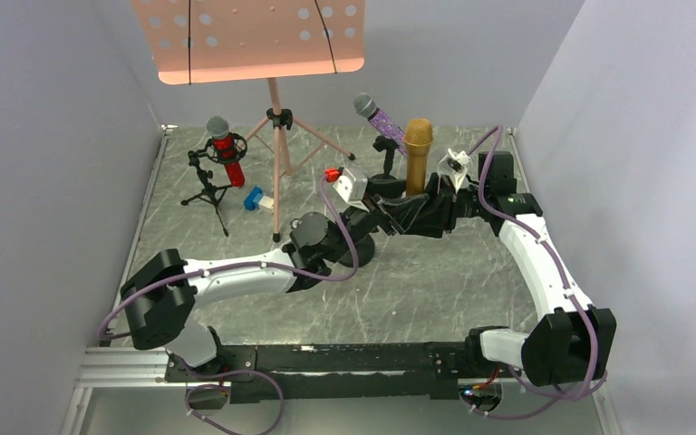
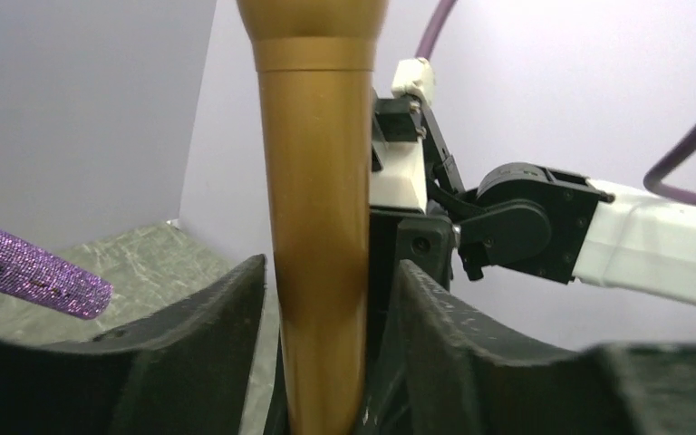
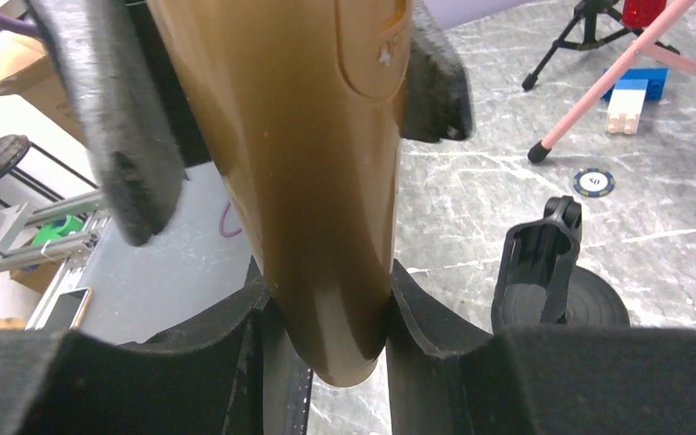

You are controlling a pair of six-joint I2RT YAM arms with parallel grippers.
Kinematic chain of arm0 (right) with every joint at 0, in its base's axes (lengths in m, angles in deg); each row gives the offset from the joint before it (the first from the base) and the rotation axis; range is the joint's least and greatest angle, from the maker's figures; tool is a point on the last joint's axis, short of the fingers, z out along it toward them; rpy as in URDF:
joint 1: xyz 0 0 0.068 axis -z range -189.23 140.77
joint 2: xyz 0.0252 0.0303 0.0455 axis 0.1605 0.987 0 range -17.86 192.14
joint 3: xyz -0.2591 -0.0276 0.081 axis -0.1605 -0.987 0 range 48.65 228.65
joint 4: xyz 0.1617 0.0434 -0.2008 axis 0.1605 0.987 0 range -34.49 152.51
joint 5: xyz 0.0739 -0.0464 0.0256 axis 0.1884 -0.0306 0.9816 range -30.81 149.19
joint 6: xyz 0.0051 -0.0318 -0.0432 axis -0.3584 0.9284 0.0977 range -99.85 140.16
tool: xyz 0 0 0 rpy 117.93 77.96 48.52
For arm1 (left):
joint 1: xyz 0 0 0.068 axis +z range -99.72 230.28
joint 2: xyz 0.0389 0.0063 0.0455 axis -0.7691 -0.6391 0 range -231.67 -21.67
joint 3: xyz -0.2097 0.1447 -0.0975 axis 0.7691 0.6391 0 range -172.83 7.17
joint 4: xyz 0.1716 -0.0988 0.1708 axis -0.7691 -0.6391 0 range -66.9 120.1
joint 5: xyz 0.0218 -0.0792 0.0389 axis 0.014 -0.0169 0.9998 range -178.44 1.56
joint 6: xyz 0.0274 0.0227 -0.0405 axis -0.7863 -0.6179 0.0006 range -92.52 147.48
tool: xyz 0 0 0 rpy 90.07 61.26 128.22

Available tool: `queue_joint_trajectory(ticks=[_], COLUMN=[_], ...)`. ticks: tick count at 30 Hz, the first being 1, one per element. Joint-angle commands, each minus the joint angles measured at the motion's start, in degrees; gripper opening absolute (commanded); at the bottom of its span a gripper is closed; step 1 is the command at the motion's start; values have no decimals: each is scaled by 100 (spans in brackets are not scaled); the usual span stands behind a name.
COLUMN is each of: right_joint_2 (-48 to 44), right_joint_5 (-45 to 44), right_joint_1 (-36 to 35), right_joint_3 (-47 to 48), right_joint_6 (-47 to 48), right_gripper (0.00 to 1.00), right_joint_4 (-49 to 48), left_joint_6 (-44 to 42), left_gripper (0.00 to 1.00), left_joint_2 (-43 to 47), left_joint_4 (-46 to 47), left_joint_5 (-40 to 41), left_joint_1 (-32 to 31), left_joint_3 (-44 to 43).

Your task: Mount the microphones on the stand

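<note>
Red mic point(image 1: 227, 156) stands clipped well left of the gold mic point(image 1: 417, 159), purple mic point(image 1: 381, 118) just left. Only the right gripper point(image 3: 326, 335) clamps the gold mic upright. An uneven release could tilt it away from the empty clip point(image 3: 544, 254) nearby.

High fixed view from the near side, looking down the table point(image 1: 435, 290), wrist views close up, facing across the gold microphone point(image 2: 317, 227).

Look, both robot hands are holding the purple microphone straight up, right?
No, it is the gold microphone, not the purple one. Only the right gripper holds it straight up, as the top external view shows. The purple microphone leans nearby, in neither gripper.
</note>
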Motion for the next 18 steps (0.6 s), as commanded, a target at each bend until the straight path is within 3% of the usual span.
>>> queue_joint_trajectory(ticks=[1, 6, 9, 15, 18], right_joint_2=[-212, -443, -466, -126, -56], right_joint_5=[-14, -506, -720, -1150, -1286], right_joint_1=[19, -100, -164, -353, -434], right_joint_3=[-221, -553, -567, -106, -72], right_joint_6=[-881, -1418, -1241, 180, 324], right_gripper=[5, 3, 2, 2, 2], right_joint_4=[-1063, -1874, -1781, -319, -199], left_joint_6=[22, 498, 784, 1185, 1392], left_gripper=[63, 84, 98, 99, 96], left_joint_2=[532, 905, 997, 684, 527], left_joint_4=[-256, -1159, -1601, -2840, -2764], left_joint_5=[-332, -1238, -2128, -3388, -3877], left_joint_1=[90, 684, 1128, 1693, 1802], left_joint_3=[140, 58, -175, -1125, -1350])
